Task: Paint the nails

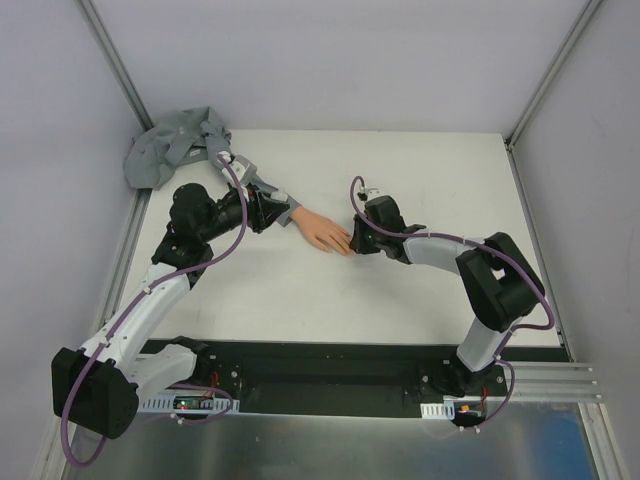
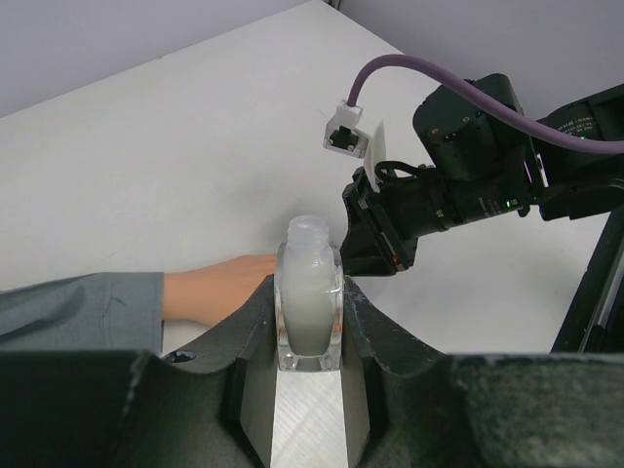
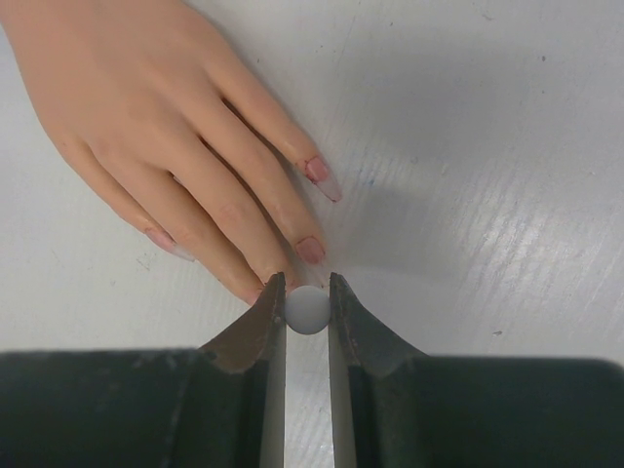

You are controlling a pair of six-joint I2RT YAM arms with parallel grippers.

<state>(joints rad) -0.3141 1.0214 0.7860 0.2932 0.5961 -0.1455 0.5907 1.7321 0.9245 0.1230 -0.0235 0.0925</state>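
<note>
Well, uncapped milky bottle (image 2: pixel 309 292) near nails (image 3: pixel 318 169).

Nails (image 3: pixel 317 171) right of bottle (image 2: pixel 309 292) (on table (image 1: pixel 400 180))

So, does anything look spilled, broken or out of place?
Nothing spilled or broken that I can see. The grey sleeve lies bunched in an untidy heap in the far left corner. The bottle in the left claw stands open but upright; the right claw grips a white knob.
</note>
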